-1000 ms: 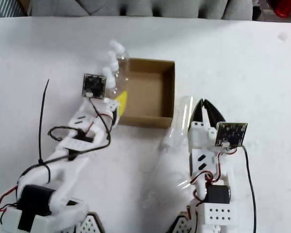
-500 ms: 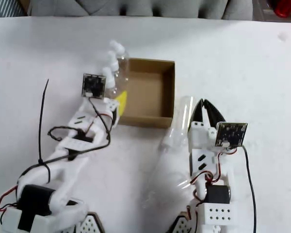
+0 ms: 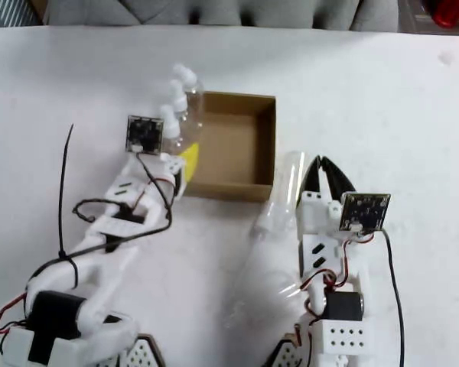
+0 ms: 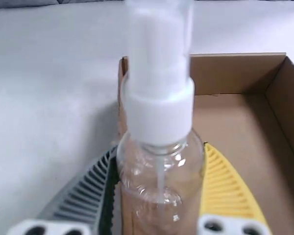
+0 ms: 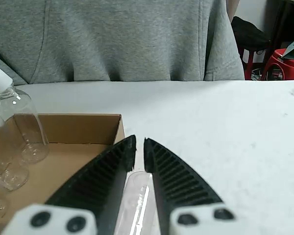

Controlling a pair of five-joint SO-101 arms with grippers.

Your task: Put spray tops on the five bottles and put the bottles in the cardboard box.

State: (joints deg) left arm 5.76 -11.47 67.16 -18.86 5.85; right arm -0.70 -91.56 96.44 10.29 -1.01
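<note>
**Left arm clamps a capped bottle at the box; right arm sits by two bottles lying down**

Seen from above, a white counter (image 3: 382, 84) carries one open cardboard box (image 3: 229, 189) in the middle. Three white spray tops (image 3: 177, 98) stand in a slanted row along the box's left wall. This view does not show whether the bottles under them are inside that wall or outside it. Two clear lying bottles rest on their sides on the counter, beside the right arm (image 3: 321, 162). I cannot tell whether they have tops.

The left wrist view shows what the high view hides under the wrist camera. The left gripper (image 4: 159, 149) has one grey jaw and one yellow jaw, and they are clamped on the shoulders of an upright held bottle (image 4: 159, 186). A white spray top sits on its neck, and the box's brown floor lies just behind it.

The right wrist view shows the right gripper's two black jaws drawn together with only a thin slit between them, gripping nothing. A lying bottle shows on the counter beneath them. Farther off, two clear standing bottles (image 5: 20, 122) are at the box's wall, with part of a third.

Counted: one box, two arms, three spray tops, three upright bottles and two lying.
</note>
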